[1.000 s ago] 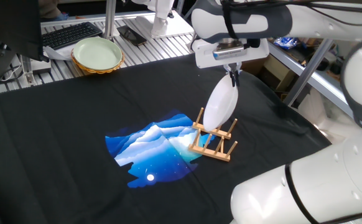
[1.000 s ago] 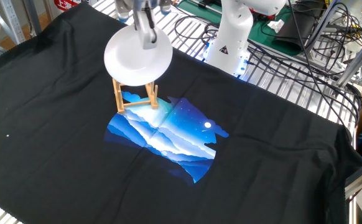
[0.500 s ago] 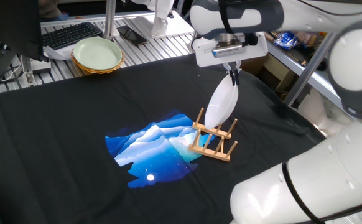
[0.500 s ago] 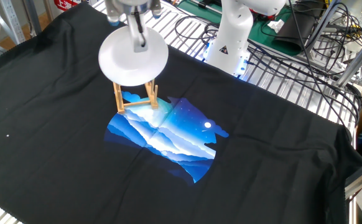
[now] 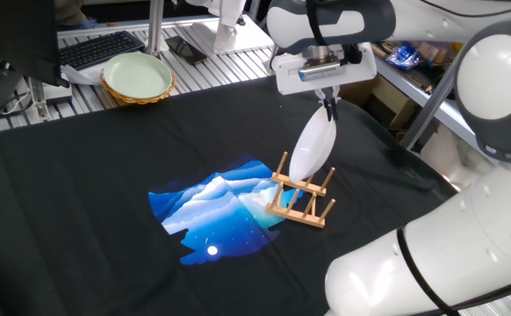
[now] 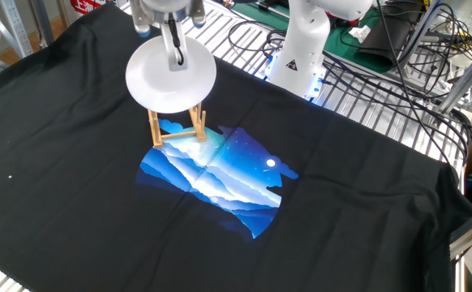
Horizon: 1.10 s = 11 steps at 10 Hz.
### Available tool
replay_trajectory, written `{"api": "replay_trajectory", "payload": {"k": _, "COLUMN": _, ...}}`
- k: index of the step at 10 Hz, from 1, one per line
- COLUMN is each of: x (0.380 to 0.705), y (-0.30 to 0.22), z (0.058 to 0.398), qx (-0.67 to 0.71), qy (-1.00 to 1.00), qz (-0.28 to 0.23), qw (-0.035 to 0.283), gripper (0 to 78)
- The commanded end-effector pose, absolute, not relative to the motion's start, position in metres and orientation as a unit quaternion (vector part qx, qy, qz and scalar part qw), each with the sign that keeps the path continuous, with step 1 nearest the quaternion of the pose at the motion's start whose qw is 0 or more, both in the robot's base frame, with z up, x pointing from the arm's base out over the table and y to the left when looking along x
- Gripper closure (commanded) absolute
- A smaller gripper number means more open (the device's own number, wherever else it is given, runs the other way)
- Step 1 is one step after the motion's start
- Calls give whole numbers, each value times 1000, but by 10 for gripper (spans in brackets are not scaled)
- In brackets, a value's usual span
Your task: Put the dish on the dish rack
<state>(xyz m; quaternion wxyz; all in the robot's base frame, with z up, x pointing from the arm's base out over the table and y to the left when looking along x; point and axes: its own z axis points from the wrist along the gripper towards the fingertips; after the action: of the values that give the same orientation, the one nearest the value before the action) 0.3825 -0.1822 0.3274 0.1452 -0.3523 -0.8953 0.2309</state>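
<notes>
Tool (image 5: pixel 329 109) clamped on top rim of the white dish (image 5: pixel 313 147), held edge-up mid-frame directly over the wooden dish rack (image 5: pixel 304 198), lower edge down among its pegs, black-clothed table (image 5: pixel 106 175) underneath.

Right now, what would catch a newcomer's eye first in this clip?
The white plate, held on edge by the gripper pinching its top rim, with its lower edge down at the small wooden dish rack. Next, the bright blue mountain print on the black cloth, just beside the rack. A pale green bowl sits off at the far edge.
</notes>
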Motion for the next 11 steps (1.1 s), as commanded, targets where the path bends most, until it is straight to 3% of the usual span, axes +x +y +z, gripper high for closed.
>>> {"api": "replay_trajectory", "payload": {"k": 1, "x": 381, "y": -181, "z": 328, "qx": -352, "qy": -895, "qz": 231, "qw": 146, "gripper": 764}}
{"api": "replay_trajectory", "payload": {"k": 11, "x": 382, "y": -177, "z": 324, "qx": -358, "qy": -883, "qz": 261, "qw": 154, "gripper": 764}}
